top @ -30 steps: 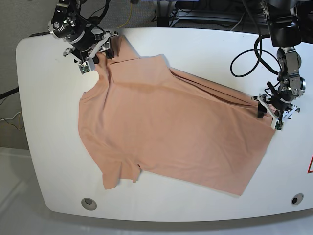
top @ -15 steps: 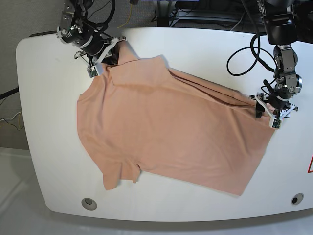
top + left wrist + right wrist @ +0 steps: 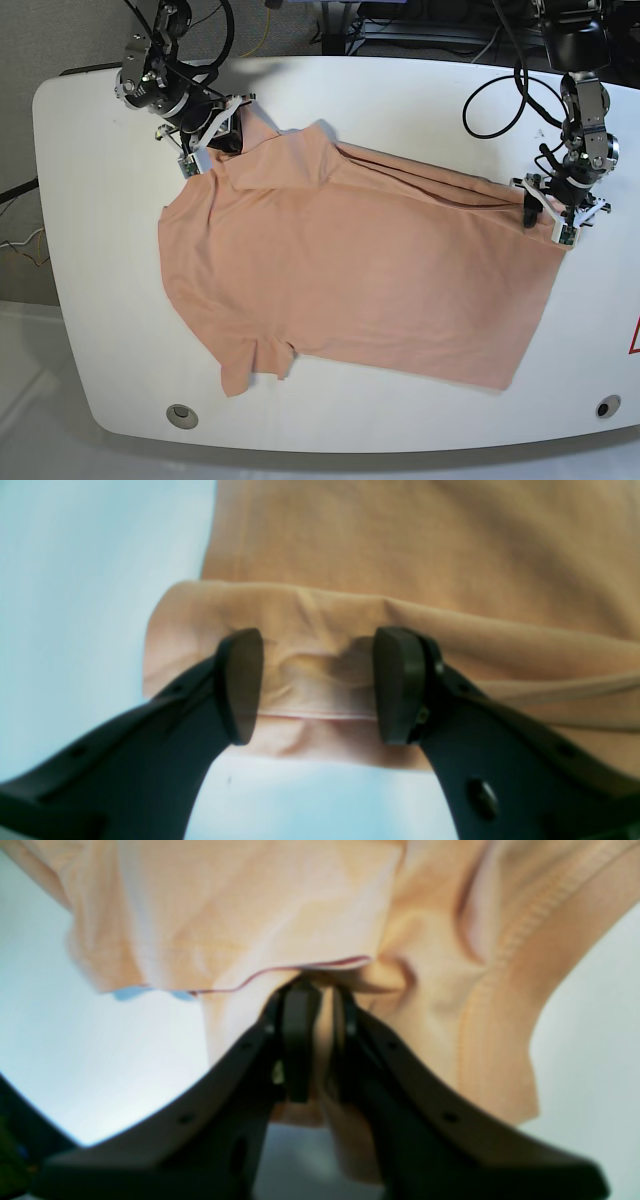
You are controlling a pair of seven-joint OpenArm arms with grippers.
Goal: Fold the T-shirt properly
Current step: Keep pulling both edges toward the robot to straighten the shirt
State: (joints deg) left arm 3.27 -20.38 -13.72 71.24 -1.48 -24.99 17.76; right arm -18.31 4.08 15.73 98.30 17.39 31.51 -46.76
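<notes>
T-shirt (image 3: pixel 350 270) flat, right gripper (image 3: pixel 320 1040) pinching sleeve, left gripper (image 3: pixel 315 685) apparently open astride hem

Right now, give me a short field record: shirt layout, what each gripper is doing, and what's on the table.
shirt: T-shirt spread mostly flat on the white table, a ridge of folds along its far edge
right gripper: right gripper shut on fabric at a hemmed corner
left gripper: left gripper jaws apart, straddling a folded hem, pads not pinching
table: two round ports near the front edge
</notes>
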